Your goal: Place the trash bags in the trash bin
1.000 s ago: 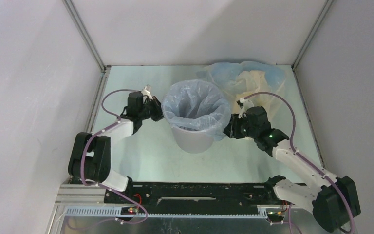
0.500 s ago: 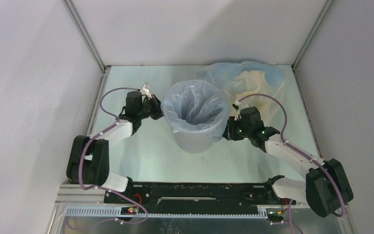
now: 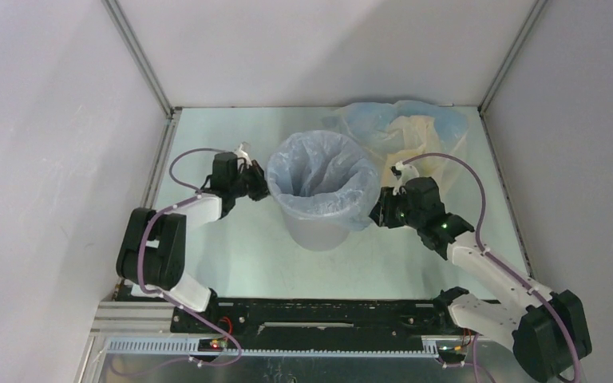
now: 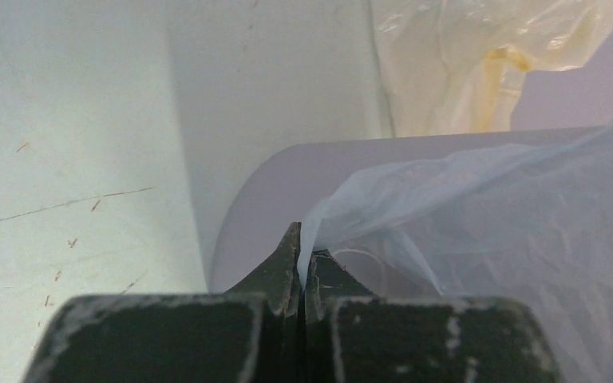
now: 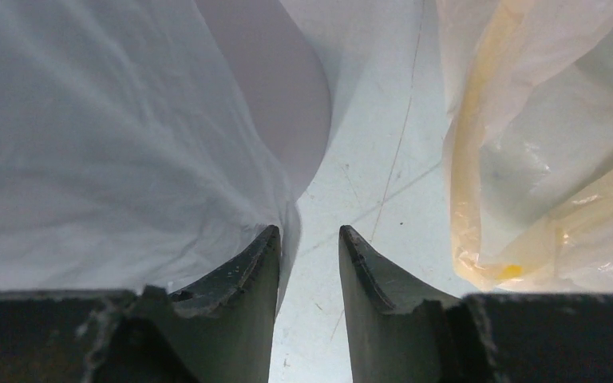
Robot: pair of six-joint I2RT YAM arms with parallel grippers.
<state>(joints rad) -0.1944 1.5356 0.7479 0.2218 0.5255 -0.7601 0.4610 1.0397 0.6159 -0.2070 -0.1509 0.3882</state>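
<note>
Soft, even, cool light from overhead; faint shadow at the foot of the trash bin [image 3: 317,231]; mild sheen on the crinkled trash bag [image 3: 319,171]; overhead view sharp; wrist views softer, dark fingers [image 5: 239,279] blurred at the bottom edge.

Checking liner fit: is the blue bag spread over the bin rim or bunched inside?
Spread. The pale blue bag lines the grey bin, mouth open, edge draped over the rim.

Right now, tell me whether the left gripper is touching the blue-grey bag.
Touching. The left wrist view shows the left gripper shut on the edge of the blue-grey bag, film pinched between its tips.
</note>
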